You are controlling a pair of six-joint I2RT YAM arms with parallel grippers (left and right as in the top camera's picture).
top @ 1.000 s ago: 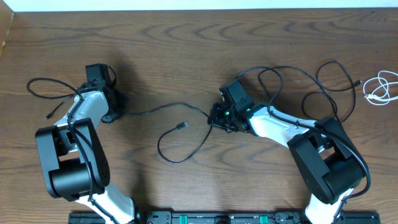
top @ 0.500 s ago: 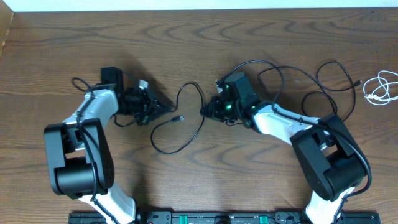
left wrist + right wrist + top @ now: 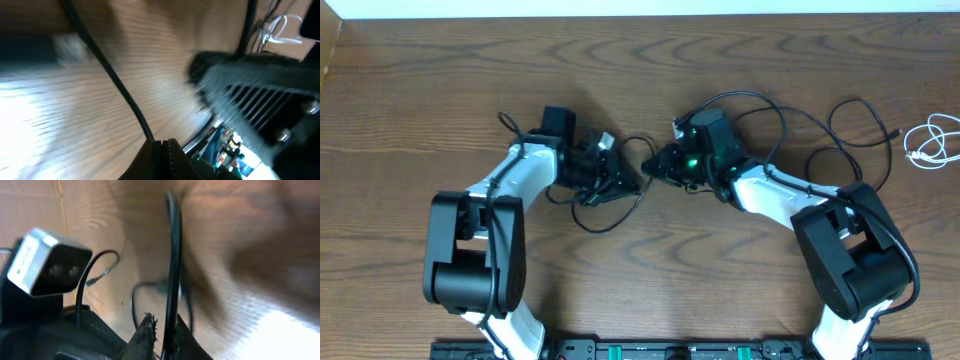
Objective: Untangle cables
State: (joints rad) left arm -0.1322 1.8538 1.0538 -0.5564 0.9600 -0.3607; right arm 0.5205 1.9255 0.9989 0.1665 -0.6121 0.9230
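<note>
**Q:** Where are your hands?

**A:** Both are near the middle of the table [image 3: 440, 80]. My left gripper [image 3: 628, 180] reaches in from the left and my right gripper [image 3: 653, 166] from the right. The tips face each other, just apart.

**Q:** What has the left got?

**A:** The black cable [image 3: 173, 255]. My left fingers are pressed together on it. From that wrist I see the cord leave the tips and slant away across the wood grain.

**Q:** And the right?

**A:** The same cable. From my right wrist it stands between the two fingertips, which are pinched in on it with next to no gap.

**Q:** How does the black cable lie?

**A:** A small bend of it shows between my two grippers. A slack loop rests on the table just below the left gripper. Past the right gripper it curves back toward the left gripper. Another black cable spreads in loops on the right half of the table. That other cable ends in a small plug [image 3: 897, 132] out toward the right edge. Those loops cross one another, and I can't tell which strand lies on top.

**Q:** And the white cable?

**A:** The white cable [image 3: 920, 154] sits in a little coil at the far right edge, well apart from both grippers. It is near the black plug but not touching it.
</note>
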